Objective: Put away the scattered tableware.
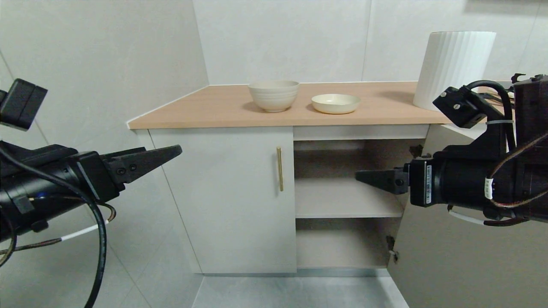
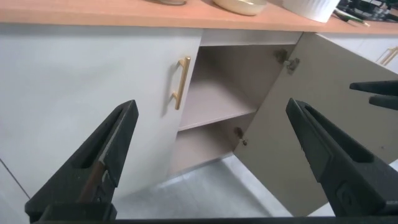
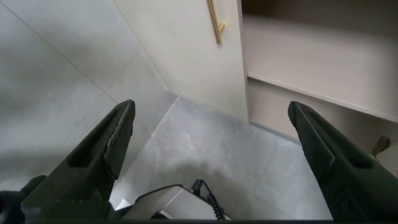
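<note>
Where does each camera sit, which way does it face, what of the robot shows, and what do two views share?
Head: on the robot's head, facing forward and down at the cabinet, bowl and dish; both arms, left hand and right hand, show.
Left wrist: behind the left hand's open fingers, facing the shelf.
Right wrist: behind the right hand's open fingers, facing floor and shelf.
Shared: both wrist views show the brass handle.

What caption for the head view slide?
Left hand and right hand open before the cabinet, its right door open; bowl and shallow dish on the countertop.
</note>
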`<state>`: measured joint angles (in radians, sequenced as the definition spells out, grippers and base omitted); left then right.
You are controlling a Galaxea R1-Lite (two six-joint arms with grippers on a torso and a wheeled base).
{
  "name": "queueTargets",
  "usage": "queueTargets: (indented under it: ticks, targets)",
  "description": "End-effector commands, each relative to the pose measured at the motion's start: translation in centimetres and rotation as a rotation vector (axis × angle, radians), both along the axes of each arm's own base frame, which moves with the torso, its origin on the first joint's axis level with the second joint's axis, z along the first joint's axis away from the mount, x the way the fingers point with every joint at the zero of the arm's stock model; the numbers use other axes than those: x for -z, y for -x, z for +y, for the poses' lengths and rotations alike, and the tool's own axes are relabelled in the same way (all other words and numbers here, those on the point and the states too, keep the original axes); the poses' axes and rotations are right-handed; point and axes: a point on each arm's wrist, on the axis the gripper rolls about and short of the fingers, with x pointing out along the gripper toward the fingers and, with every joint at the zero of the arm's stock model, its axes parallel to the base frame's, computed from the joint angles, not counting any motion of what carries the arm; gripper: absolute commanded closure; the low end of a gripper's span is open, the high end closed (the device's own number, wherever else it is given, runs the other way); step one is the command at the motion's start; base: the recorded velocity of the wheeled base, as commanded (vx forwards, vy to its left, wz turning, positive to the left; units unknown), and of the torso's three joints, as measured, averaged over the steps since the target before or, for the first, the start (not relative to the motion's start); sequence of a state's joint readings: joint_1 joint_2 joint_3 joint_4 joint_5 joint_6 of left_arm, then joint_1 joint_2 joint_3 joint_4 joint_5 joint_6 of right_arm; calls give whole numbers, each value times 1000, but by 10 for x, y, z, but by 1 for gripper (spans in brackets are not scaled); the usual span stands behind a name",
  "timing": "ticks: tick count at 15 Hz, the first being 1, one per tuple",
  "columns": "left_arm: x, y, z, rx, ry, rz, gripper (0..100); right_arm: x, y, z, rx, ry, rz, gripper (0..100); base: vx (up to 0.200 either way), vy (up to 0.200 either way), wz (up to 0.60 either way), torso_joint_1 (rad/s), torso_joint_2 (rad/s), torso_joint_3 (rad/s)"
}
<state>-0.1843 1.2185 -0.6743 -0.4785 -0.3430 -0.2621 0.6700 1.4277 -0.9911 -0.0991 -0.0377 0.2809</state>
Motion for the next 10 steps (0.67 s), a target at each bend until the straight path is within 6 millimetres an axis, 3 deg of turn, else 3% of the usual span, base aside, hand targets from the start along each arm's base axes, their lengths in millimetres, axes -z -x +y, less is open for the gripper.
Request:
queueTargets:
  ticks: [1,5,10]
  targets:
    - [-2,3,1,0,2,-10,0,-2,0,0,-1,-5,-6,0,0,0,0,0,0,0]
    - [-2,0,0,2,-3,-5,0,-3,2,-1,4,-6,-7,0,0,0,0,0,0,0]
    - [-2,-4,-1,2,-5,15,0,-2,2,-1,4,-5,-6,0,200,0,0,1,0,3]
